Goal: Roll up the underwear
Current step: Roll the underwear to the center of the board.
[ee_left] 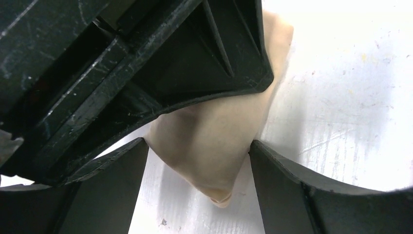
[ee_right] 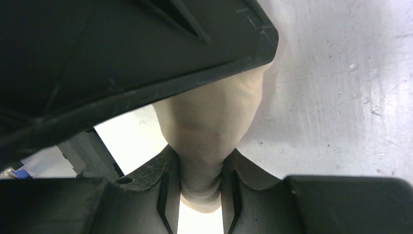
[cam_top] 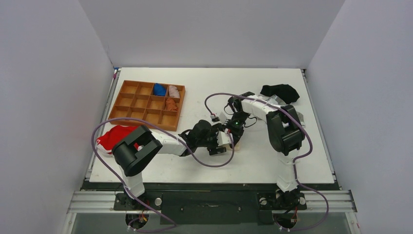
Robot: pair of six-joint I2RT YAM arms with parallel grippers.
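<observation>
The underwear (ee_left: 209,146) is pale cream fabric, bunched into a narrow fold on the white table. In the top view only a small tan bit of it (cam_top: 236,144) shows between the two grippers near the table's middle. My left gripper (ee_left: 198,146) has the fabric spanning between its two fingers and touching both. My right gripper (ee_right: 200,165) is pinched tight on a thin neck of the same fabric (ee_right: 209,122). The two grippers meet nose to nose, left (cam_top: 228,141) and right (cam_top: 234,132), and each one's black body fills the top of the other's wrist view.
A wooden compartment tray (cam_top: 127,103) stands at the back left and holds a blue roll (cam_top: 159,89), a pale roll (cam_top: 174,91) and an orange roll (cam_top: 170,104). A red garment (cam_top: 111,137) lies at the left edge. A black garment (cam_top: 280,91) lies at the back right.
</observation>
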